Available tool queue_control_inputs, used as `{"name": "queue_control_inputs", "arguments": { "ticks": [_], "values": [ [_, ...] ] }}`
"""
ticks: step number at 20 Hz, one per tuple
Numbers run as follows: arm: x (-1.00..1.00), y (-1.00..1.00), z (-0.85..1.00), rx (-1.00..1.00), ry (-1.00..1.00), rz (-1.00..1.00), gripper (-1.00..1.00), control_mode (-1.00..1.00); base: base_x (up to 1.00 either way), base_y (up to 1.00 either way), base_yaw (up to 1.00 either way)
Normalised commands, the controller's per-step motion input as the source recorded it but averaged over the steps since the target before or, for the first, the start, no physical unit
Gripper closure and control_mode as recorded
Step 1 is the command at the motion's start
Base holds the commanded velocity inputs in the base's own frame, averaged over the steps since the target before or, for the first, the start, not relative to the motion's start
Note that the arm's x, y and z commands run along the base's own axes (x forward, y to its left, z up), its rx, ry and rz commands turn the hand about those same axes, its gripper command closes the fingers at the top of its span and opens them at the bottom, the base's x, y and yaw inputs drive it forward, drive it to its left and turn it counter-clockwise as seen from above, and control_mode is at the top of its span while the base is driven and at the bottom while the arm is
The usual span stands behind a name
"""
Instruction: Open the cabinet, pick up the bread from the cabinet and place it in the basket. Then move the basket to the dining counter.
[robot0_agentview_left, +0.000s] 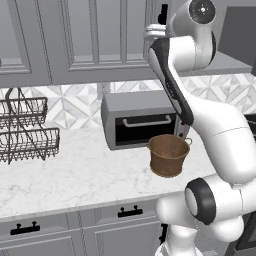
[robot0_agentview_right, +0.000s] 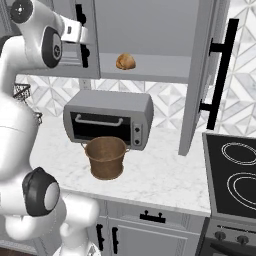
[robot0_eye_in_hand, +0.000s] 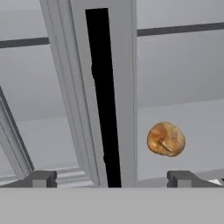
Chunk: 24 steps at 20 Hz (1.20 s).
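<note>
Bread (robot0_agentview_right: 125, 61), a small tan-brown crusty lump, sits on the gray cabinet (robot0_agentview_right: 150, 67) shelf behind its open door. Gripper (robot0_eye_in_hand: 112, 178) tips spread wide, empty, partly cut off. Round brown woven basket (robot0_agentview_right: 105, 157) stands below, before the gray toaster oven (robot0_agentview_right: 107, 119).

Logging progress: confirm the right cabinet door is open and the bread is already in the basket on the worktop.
Not quite. The cabinet door is open, but the bread sits on the cabinet shelf; the right base view shows the basket empty on the worktop.

Even, flat rendered light; soft shadows, sharp pics, no glare.
</note>
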Motion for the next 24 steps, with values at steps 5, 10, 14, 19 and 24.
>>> {"name": "queue_control_inputs", "arguments": {
  "ticks": [5,10,14,19,24],
  "values": [
    [0.51,0.0,0.0,-0.05,0.01,0.0,-1.0,-1.0,0.0,0.0,0.0],
    [0.4,0.0,0.0,-0.05,0.0,0.0,-1.0,-1.0,0.0,0.0,0.0],
    [0.37,0.0,0.0,-0.04,0.0,0.0,-1.0,-1.0,0.0,0.0,0.0],
    [0.44,0.0,0.0,0.0,0.0,0.0,-1.0,-1.0,0.0,0.0,0.0],
    [0.37,0.0,-0.01,0.0,-0.01,0.0,-1.0,-1.0,0.0,0.0,0.0]
  ]
}}
